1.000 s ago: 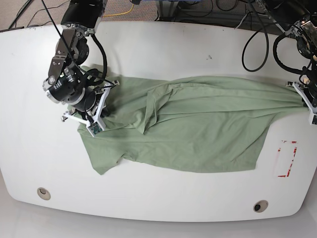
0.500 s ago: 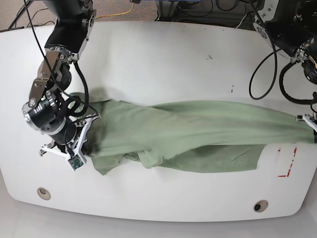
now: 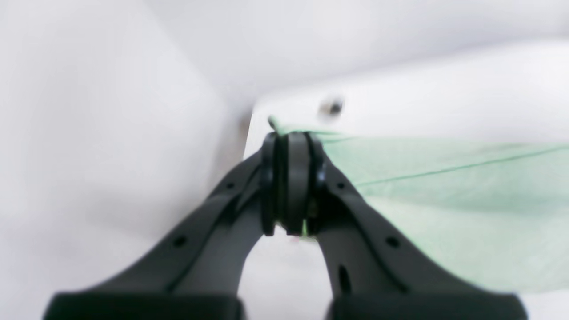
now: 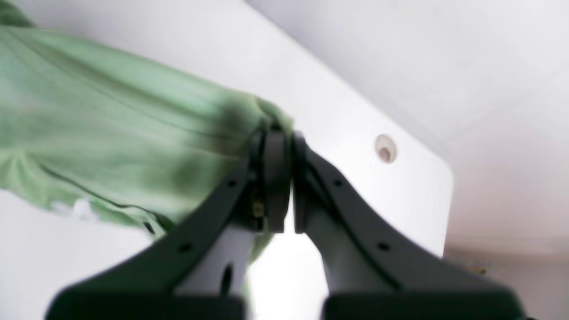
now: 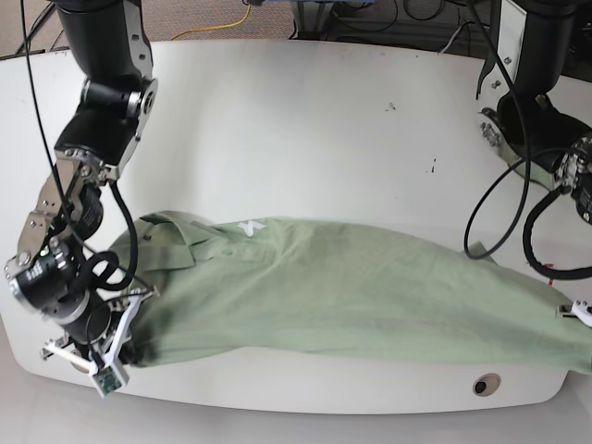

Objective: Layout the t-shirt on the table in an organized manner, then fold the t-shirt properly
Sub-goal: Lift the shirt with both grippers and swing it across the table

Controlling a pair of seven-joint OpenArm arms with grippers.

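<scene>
While both hands pinch its ends, the t-shirt (image 5: pixel 351 291) lies stretched across the lower part of the desk (image 5: pixel 305 120).

In the base view the sage-green cloth runs from lower left to the lower right edge, collar and a small white tag (image 5: pixel 248 226) toward the left. The right hand (image 4: pixel 280 178) is clamped on a bunched fold of the cloth at lower left; the left hand (image 3: pixel 291 182) is pressed shut on a thin edge of it at lower right. A round grommet hole (image 5: pixel 487 383) shows just below the cloth.
</scene>
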